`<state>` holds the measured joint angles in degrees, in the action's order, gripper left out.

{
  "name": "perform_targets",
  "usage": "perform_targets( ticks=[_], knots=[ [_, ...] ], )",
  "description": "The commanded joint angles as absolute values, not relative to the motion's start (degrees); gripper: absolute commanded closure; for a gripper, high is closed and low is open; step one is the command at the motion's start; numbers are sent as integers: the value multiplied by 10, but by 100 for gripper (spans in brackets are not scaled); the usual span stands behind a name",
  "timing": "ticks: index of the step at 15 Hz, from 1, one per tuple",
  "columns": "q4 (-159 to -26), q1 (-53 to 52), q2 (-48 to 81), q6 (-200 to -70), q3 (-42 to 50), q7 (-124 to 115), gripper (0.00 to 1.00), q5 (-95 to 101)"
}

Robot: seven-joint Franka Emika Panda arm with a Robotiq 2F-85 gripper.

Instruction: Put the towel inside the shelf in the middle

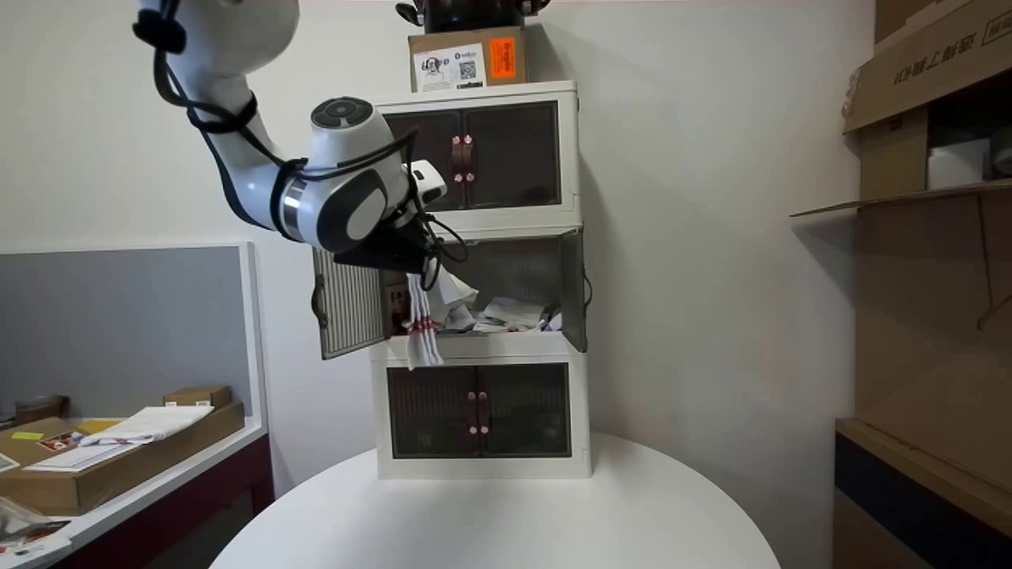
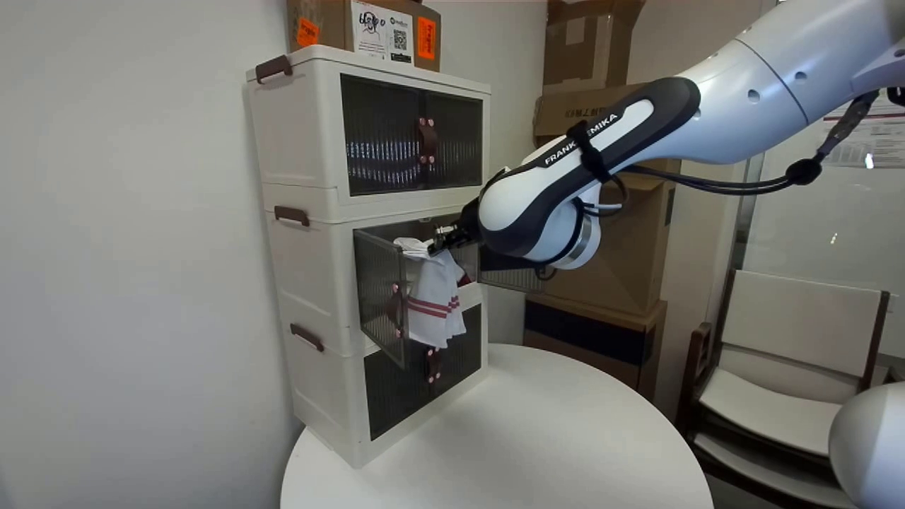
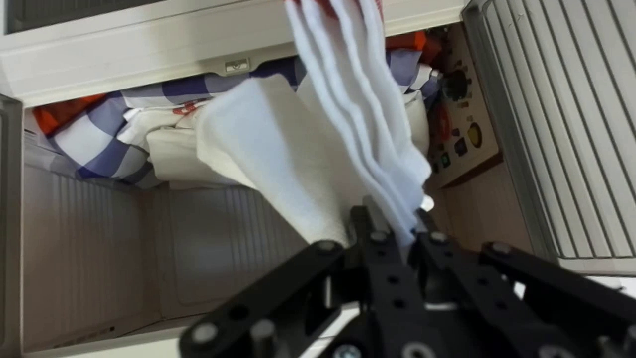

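The towel (image 2: pixel 433 304) hangs at the mouth of the middle shelf (image 1: pixel 518 265), not yet set down inside; near the centre of an exterior view, its red-striped end drops in front of the white lip (image 1: pixel 514 345). In the wrist view, below and right of centre, the gripper (image 3: pixel 395 226) is closed down on it, folds pinched between the fingers (image 3: pixel 361 223). The doors (image 1: pixel 348 308) stand wide at left and right of the opening.

The step in hand looks to be carrying the towel in. The next move probably calls for a little lift so the loose end clears the lip, then a push deeper, lowering onto the checked cloth (image 3: pixel 189 93), and only then parting the fingers.
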<state>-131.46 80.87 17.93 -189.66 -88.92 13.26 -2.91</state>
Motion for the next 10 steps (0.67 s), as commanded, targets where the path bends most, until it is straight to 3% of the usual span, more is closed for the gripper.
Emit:
perform_targets(
  ticks=[1, 3, 10],
  knots=[
    [-1320, 808, 172, -1912, -886, 130, 98, -32],
    [-1319, 785, 166, -1937, -860, 119, 98, -48],
    [-1250, 538, 210, -1960, -590, -6, 98, -29]
  ],
)
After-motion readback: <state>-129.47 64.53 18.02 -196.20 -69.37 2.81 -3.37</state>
